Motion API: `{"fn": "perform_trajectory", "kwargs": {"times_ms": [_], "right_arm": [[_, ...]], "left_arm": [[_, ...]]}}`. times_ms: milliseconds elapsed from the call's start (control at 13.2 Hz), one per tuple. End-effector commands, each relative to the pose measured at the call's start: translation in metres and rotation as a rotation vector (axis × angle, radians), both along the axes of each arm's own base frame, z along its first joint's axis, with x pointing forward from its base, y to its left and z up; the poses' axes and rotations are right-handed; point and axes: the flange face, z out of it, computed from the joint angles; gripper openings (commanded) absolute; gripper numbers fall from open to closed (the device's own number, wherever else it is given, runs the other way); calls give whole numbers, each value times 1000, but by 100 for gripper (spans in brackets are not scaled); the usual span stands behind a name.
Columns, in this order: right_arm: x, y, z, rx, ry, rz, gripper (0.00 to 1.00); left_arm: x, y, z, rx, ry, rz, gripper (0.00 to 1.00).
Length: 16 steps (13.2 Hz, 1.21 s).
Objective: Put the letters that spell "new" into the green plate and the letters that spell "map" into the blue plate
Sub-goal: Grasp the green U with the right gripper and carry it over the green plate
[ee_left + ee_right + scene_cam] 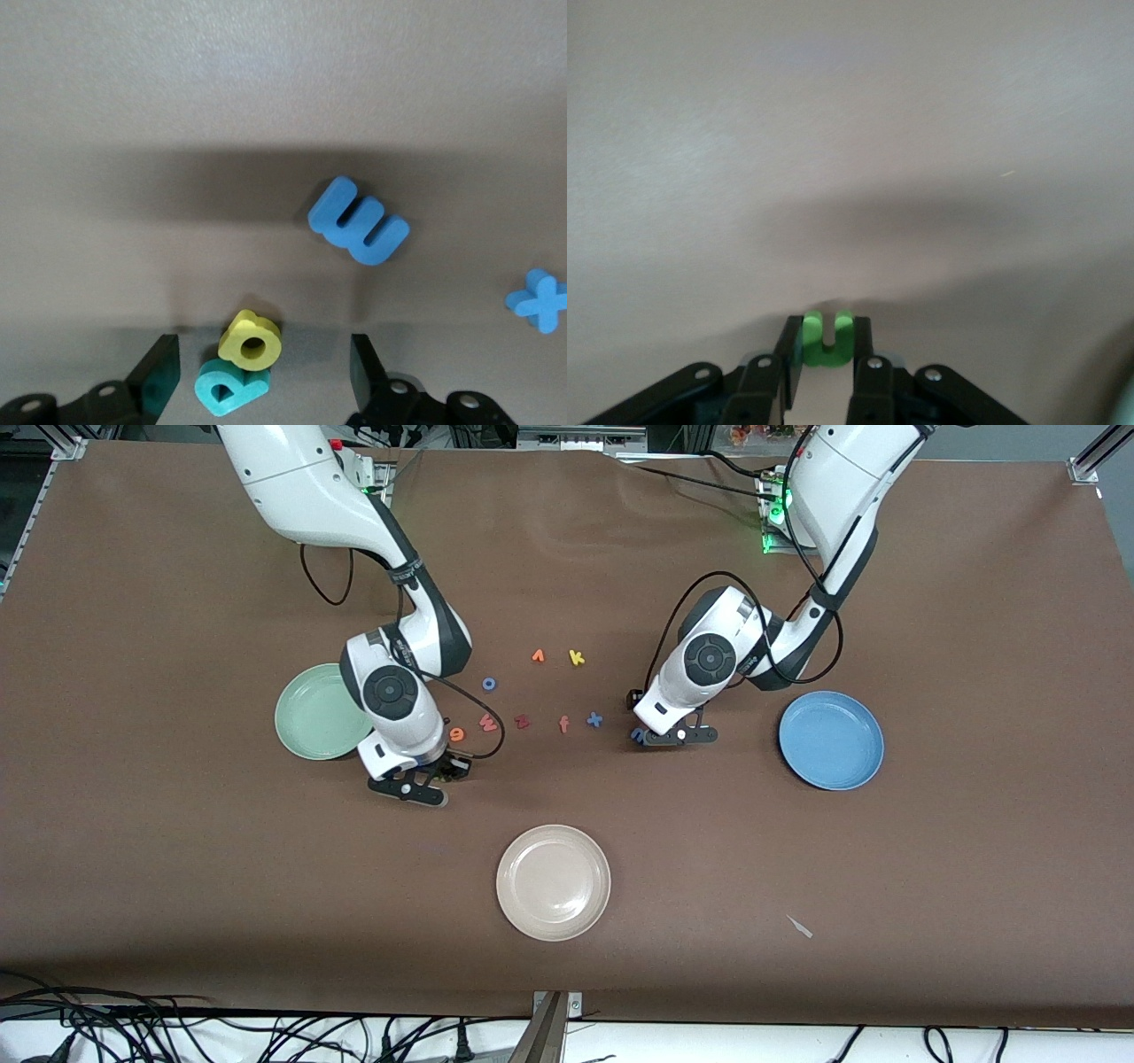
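Right hand (827, 359): I see it clenched on the green n (827, 339), low beside the green plate (306, 717).
Left hand (263, 372): released, fingers straddling yellow a (251, 340) and teal p (229, 387); blue m (358, 220) lies near on the surface.

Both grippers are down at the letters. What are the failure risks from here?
1. The right gripper is shut across the small green foam letter n with only the fingertips; it may slip on the way to the pale mint-green round plate.
2. The yellow foam letter a leans on the teal foam letter p between the open left gripper's fingers; closing may grab both or flick one away.
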Motion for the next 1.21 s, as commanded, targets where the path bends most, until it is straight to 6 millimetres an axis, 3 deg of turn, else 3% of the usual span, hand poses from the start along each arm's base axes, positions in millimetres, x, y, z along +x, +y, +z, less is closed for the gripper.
{"fn": "perform_trajectory", "kwargs": {"times_ms": [0,151,378,606,908,1135], "right_arm": [[0,-27,44,-36,57,62,22],[1,-54,71,-55,114,106,22],[-16,-88,80,-62,173,156,23],[-35,-140,80,-49,200,234,23],[-73,-185,26,-42,129,275,24],[-76,-194,14,-51,138,289,24]], "left_arm": [[-2,2,-3,37,-46,-22,86],[-2,2,-4,45,-49,-19,86],[-4,0,-4,49,-47,-16,79],[-13,-3,-7,56,-39,-24,71],[-12,-3,-8,55,-39,-23,55],[-12,-3,-8,55,-39,-23,41]]}}
